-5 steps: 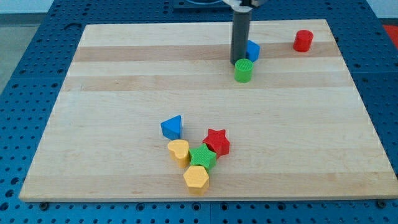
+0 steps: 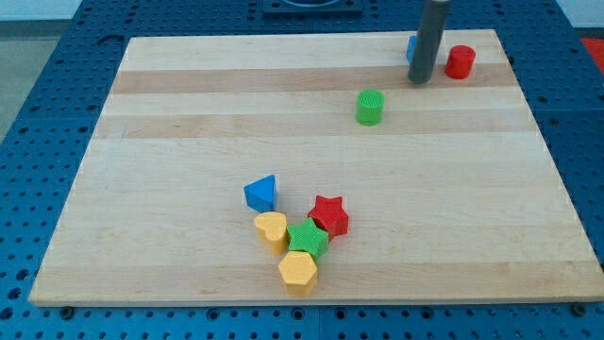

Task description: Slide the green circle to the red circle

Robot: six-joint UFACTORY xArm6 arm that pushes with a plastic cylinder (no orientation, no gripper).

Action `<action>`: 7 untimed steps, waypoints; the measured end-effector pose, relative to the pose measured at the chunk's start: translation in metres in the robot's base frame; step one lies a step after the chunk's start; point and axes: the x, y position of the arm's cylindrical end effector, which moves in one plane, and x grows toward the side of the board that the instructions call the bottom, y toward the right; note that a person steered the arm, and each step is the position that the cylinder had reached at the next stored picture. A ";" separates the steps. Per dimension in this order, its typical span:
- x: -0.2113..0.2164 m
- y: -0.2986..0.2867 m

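— Where it stands apart toward the tabletop's far right, how does the green circle (image 2: 370, 107) look?
— Ribbed, upright, untouched; red circle (image 2: 460, 61) near far-right corner, rod tip (image 2: 420, 81) just beside it. No claw fitted.

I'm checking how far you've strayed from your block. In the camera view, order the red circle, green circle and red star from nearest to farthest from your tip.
From my tip:
1. Red circle, just to the view's right.
2. Green circle, toward the view's lower left.
3. Red star, far down in the bottom cluster.
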 end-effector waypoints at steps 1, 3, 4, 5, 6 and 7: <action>0.063 -0.016; 0.120 -0.018; 0.119 -0.058; 0.092 -0.107; 0.049 -0.135; -0.007 -0.121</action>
